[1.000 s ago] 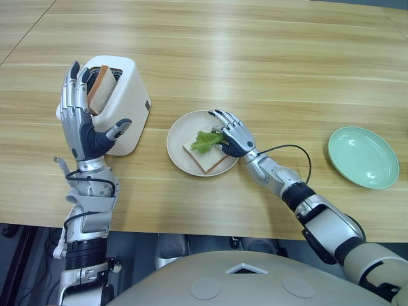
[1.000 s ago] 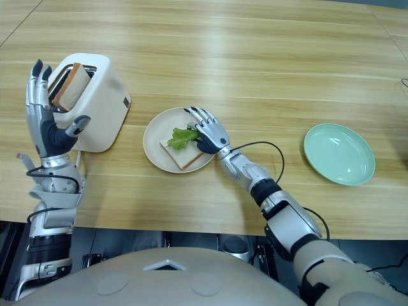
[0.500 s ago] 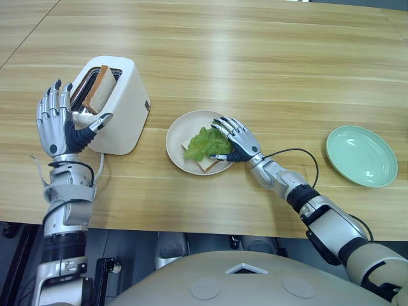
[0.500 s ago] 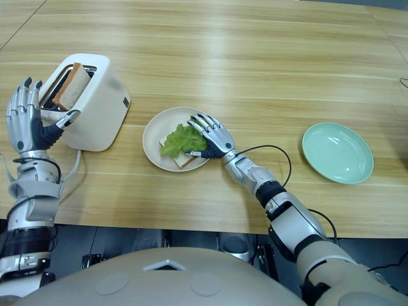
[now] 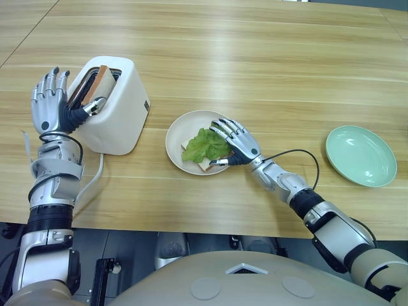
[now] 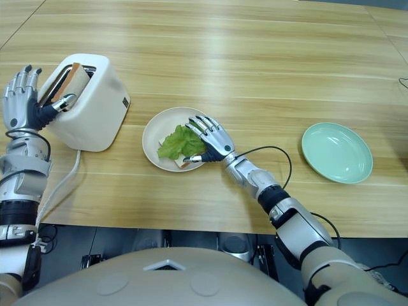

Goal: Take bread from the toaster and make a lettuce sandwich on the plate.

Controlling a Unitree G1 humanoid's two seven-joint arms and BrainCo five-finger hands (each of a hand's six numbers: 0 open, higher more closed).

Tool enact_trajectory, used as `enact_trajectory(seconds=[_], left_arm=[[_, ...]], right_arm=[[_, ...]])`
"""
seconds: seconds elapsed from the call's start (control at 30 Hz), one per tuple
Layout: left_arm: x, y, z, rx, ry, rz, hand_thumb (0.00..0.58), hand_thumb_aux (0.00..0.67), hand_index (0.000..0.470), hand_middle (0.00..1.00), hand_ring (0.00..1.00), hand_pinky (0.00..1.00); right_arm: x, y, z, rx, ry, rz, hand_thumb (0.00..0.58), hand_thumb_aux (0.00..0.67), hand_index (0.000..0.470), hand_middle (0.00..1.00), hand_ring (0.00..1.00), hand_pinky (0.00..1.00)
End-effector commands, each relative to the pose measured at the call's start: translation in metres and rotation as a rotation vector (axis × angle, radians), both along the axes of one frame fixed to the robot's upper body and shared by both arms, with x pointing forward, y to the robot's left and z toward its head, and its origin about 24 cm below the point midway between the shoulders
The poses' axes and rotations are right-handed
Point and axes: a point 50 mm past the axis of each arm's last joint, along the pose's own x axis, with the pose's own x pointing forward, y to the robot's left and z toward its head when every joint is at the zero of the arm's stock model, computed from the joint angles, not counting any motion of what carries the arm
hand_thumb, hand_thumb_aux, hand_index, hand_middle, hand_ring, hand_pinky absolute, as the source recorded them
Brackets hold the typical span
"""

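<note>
We see the white toaster (image 5: 116,108) standing on the left of the wooden tabletop (image 5: 255,57), with one bread slice (image 5: 99,81) upright in its slot and rising above the top. The left robot hand (image 5: 51,102) is raised just beside the toaster's left side, fingers spread wide and pointing up. Its thumb reaches toward the slot near the slice, and it holds nothing. A white cord (image 5: 91,183) runs from the toaster toward the near edge of the tabletop. To the toaster's right, apart from it, lies the round beige plate (image 5: 176,131). On it we make out a second bread slice (image 5: 203,166) lying flat, mostly covered by a green lettuce leaf (image 5: 201,145) spread on top of it. The right robot hand (image 5: 237,141) lies over the right part of the plate, palm down, its fingers stretched out rather than curled, the fingertips resting on the lettuce and the thumb low by the edge of the slice. We cannot tell whether the thumb touches the bread. Well off to the right sits a pale green dish (image 5: 361,155).
</note>
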Motion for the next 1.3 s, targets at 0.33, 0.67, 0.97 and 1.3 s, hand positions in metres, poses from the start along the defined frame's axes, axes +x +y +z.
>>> enact_trajectory(seconds=[0.33,0.67,0.97,1.3], left_arm=[[-0.005,-0.021,-0.023,-0.044,0.132,-0.136,0.580,0.670,0.460,0.99,0.99,0.99],[-0.005,-0.011,0.012,-0.095,-0.091,-0.103,0.580,0.670,0.460,1.00,1.00,1.00],[-0.004,-0.036,0.066,-0.289,-0.508,-0.311,0.580,0.670,0.460,1.00,1.00,1.00],[-0.001,-0.148,0.036,-0.742,-0.170,-0.880,0.580,0.670,0.460,1.00,1.00,1.00]], right_arm=[[0.005,-0.061,0.028,0.050,-0.112,-0.205,0.000,0.000,0.000,0.00,0.00,0.00],[0.001,-0.061,0.045,0.142,-0.178,-0.239,0.000,0.000,0.000,0.00,0.00,0.00],[-0.002,-0.053,0.044,0.181,-0.189,-0.224,0.000,0.000,0.000,0.00,0.00,0.00],[-0.013,-0.040,0.057,0.275,-0.262,-0.150,0.000,0.000,0.000,0.00,0.00,0.00]])
